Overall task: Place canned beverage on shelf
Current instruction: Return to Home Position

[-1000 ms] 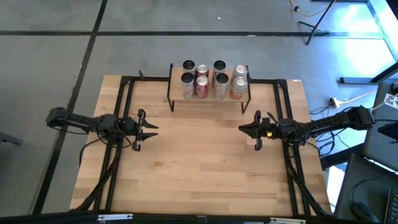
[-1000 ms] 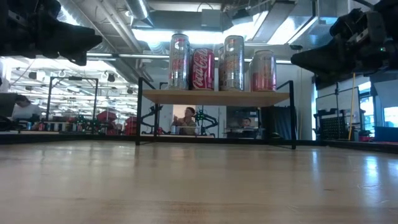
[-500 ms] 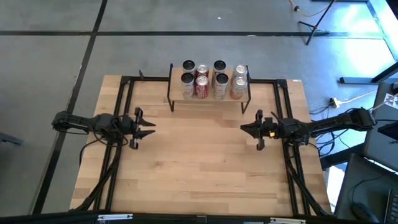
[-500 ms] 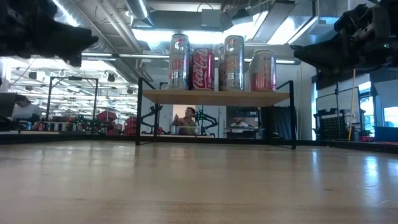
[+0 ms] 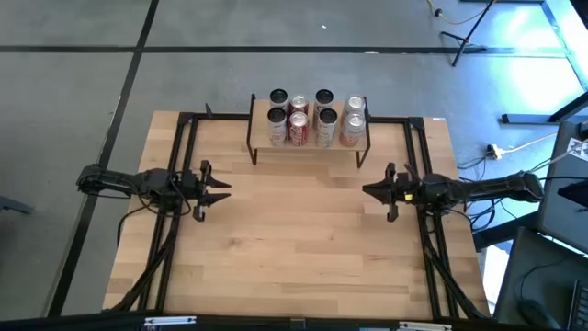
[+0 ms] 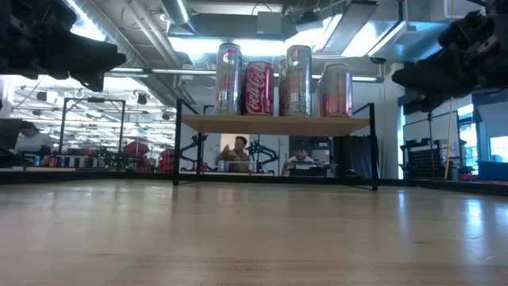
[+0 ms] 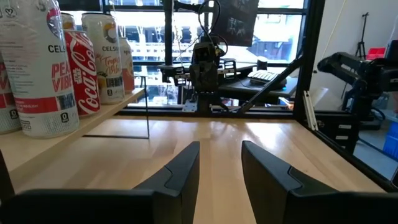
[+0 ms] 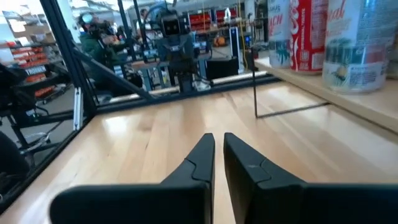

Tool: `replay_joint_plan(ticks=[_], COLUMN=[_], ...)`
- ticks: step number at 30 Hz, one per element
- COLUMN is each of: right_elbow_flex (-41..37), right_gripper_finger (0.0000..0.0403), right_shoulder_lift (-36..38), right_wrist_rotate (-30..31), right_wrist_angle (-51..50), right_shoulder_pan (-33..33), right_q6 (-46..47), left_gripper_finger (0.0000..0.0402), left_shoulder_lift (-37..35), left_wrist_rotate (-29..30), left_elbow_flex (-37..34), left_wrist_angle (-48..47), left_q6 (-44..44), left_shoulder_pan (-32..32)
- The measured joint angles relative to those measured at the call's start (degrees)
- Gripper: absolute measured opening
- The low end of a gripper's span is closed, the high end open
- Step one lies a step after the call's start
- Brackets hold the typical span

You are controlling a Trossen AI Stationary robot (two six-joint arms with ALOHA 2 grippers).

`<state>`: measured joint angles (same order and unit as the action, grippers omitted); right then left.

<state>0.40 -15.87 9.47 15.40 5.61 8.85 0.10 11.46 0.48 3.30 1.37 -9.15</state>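
Both grippers are held above the tabletop, at about the height of the cans on the shelf as seen in the low view. The left gripper (image 5: 224, 189) is placed over the left side of the table (image 5: 303, 257) and is pointed toward the middle. Its fingers (image 7: 180, 171) are set apart, and bare wood is seen through the gap. The right gripper (image 5: 367, 190) is placed opposite, over the right side, and is pointed back toward the left one. Its fingers (image 8: 196, 162) are drawn almost together, with only a thin slit left between them. The two grippers are kept well apart from each other, and neither is in touch with the shelf (image 5: 309, 147).

The shelf is set at the far edge of the table, midway between the arms. Eight cans are stood upright on it, in two rows of four, packed close side by side. From the left, the front row is made up of a tall white can (image 6: 228, 77), a red can (image 6: 259, 87), a second tall white can (image 6: 298, 79) and a shorter white and pink can (image 6: 336, 90). A like can is stood behind each of these.

Beyond the table, two people (image 6: 238, 152) are framed between the shelf legs in the low view.
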Motion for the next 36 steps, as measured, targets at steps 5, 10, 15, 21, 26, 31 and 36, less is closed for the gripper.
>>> replay_joint_plan(ticks=[5, 10, 15, 21, 26, 31, 36], right_elbow_flex=[0.00, 0.09, 0.11, 0.13, 0.13, 0.13, 0.13], right_gripper_finger=[0.0024, 0.0024, 0.0024, 0.0024, 0.0024, 0.0024, 0.0024], right_shoulder_lift=[8.80, 15.27, 15.28, 14.48, 14.50, 14.50, 14.53], right_wrist_rotate=[0.04, 0.15, -0.61, -4.50, -4.55, -4.55, -4.55], right_wrist_angle=[-8.23, -12.51, -12.87, -13.60, -13.56, -13.56, -13.56], right_shoulder_pan=[-0.01, -0.02, -0.02, -0.02, -0.02, -0.02, -0.01], right_q6=[0.05, -0.14, 0.13, 0.27, 0.27, 0.27, 0.27], left_gripper_finger=[0.0110, 0.0110, 0.0110, 0.0110, 0.0110, 0.0110, 0.0110], left_shoulder_lift=[0.02, 0.02, 0.02, 0.04, 0.04, 0.04, 0.04], left_wrist_rotate=[0.00, -0.01, 0.18, 0.15, 0.12, 0.02, 0.02], left_elbow_flex=[0.02, 0.02, 0.02, 0.02, 0.02, 0.02, 0.02], left_wrist_angle=[0.04, 0.02, -0.18, -0.24, -0.25, -0.25, -0.25], left_q6=[-0.27, -0.39, -0.43, -0.44, -0.44, -0.44, -0.45], left_shoulder_pan=[0.00, 0.00, -0.02, -0.02, -0.02, -0.02, -0.02])
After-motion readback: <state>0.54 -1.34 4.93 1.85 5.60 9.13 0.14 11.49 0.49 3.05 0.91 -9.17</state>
